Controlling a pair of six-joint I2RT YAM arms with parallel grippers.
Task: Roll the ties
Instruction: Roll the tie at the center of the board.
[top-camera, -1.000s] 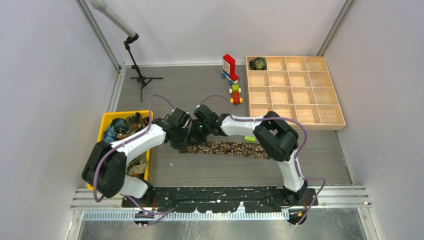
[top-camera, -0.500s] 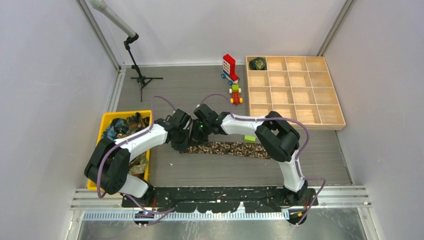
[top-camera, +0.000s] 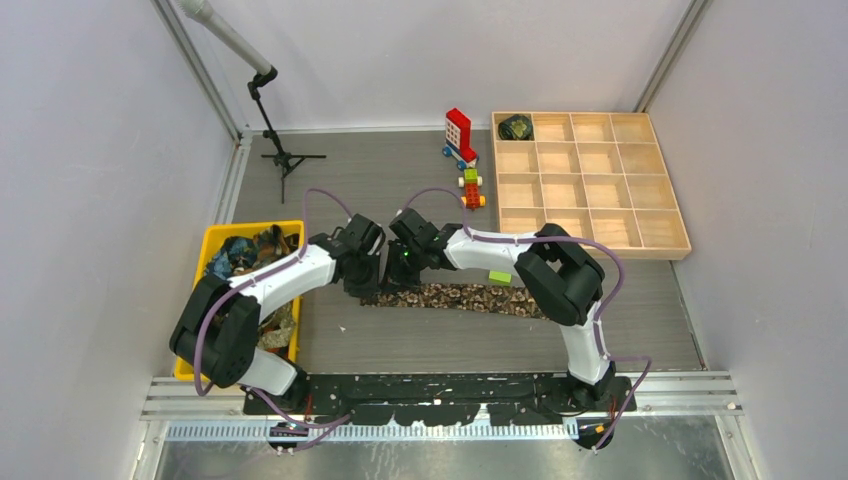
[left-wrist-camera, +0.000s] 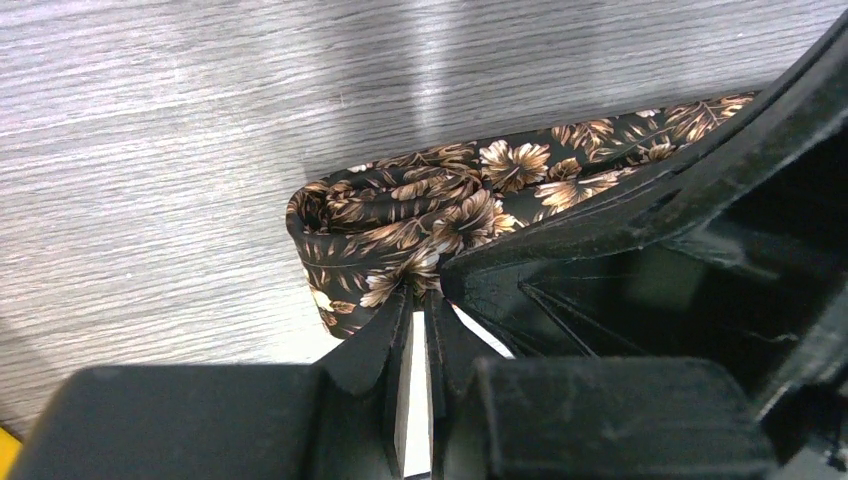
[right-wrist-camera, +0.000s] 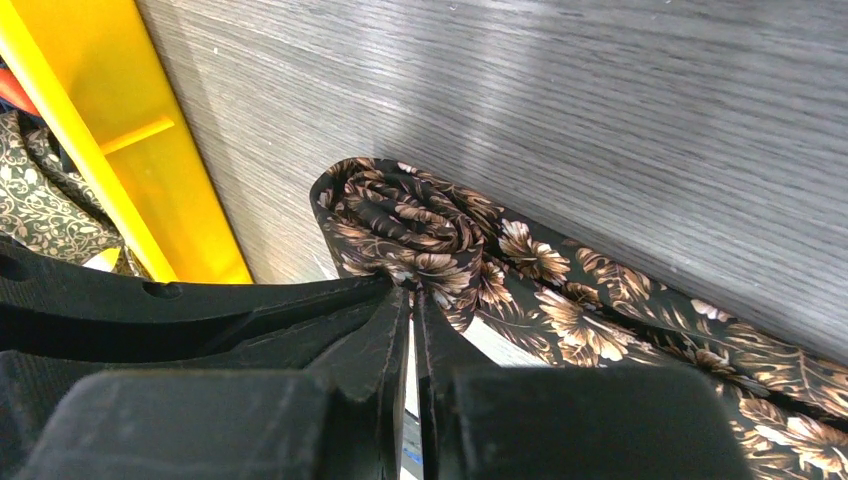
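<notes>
Brown floral tie (top-camera: 460, 297) is laid flat on the desk (top-camera: 400, 190), its long axis running left to right just ahead of both arms, with the unrolled length trailing toward the right arm's side. Its left end is curled into a small loose coil, and both pincers are gathered there, neither one nearer. The left pincer (left-wrist-camera: 420, 305) is nearly closed, with fabric at the coil's edge nipped between its tips. The right pincer (right-wrist-camera: 411, 292) is likewise narrowed onto a fold of the coil. Further rolling, it is judged, would have to be carried rightward along the tie.
</notes>
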